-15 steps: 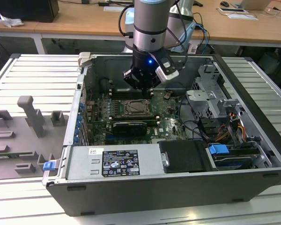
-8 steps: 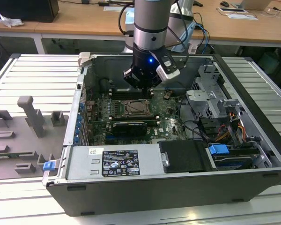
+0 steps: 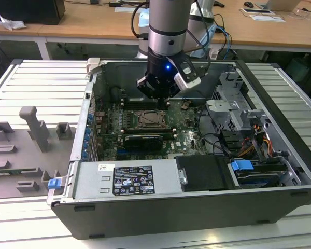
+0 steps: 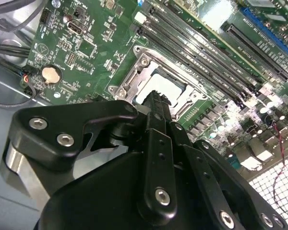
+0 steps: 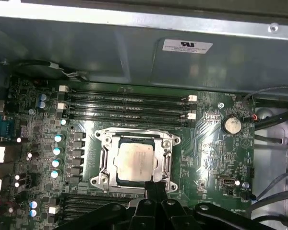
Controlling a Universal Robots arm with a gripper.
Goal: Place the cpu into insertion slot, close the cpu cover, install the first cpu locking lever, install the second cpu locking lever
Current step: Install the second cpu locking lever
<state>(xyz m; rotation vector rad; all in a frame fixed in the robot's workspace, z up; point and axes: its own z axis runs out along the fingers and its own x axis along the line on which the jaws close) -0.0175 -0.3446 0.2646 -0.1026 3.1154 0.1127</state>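
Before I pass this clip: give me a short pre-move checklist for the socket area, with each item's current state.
1. cpu lying in the insertion slot: ok; pale top shows inside the rim in both wrist views.
2. cpu cover down over the chip: ok, the frame seems to lie flat around it.
3. Locking levers latched: cannot tell.
4. tool over the socket edge: ok.
5. Tool holding anything: no.
6. memory slots beside the socket unobstructed: ok.

Pale square cpu (image 5: 134, 160) flat in insertion slot (image 5: 102, 160), silver cpu cover (image 5: 137, 135) closed
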